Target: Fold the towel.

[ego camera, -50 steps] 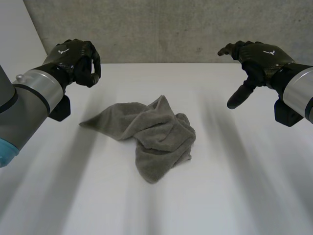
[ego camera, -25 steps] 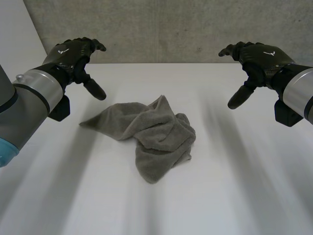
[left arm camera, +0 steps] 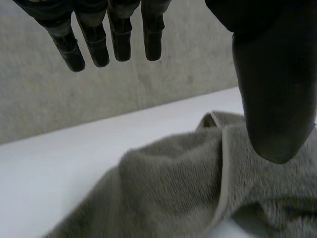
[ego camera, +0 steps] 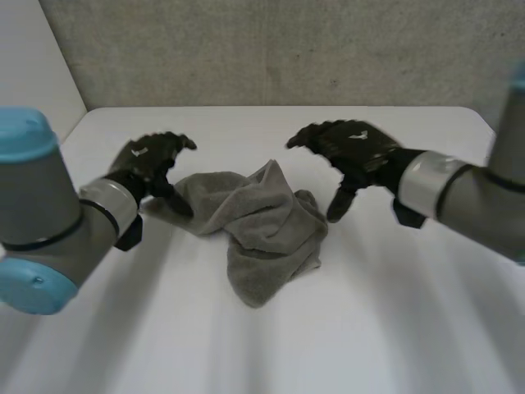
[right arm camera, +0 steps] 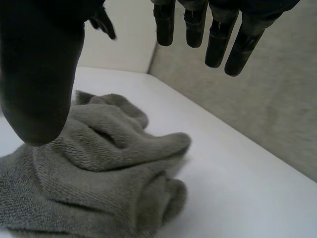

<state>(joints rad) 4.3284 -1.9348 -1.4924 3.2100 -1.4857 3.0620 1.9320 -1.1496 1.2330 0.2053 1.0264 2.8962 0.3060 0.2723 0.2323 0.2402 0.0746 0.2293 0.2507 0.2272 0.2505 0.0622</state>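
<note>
A crumpled grey towel [ego camera: 258,226] lies heaped on the white table [ego camera: 394,320]. The left hand [ego camera: 152,160] is at the towel's left corner and the right hand [ego camera: 349,148] is beside its right edge, both with fingers spread and holding nothing. In the head view each hand's back carries a small white mark, too small to read. The left wrist view shows the towel's hem [left arm camera: 223,173] below the thumb

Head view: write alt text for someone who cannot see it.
A crumpled grey towel lies on a white table. The left hand is open at its left end, the right hand open above its right side; neither grips it.
</note>
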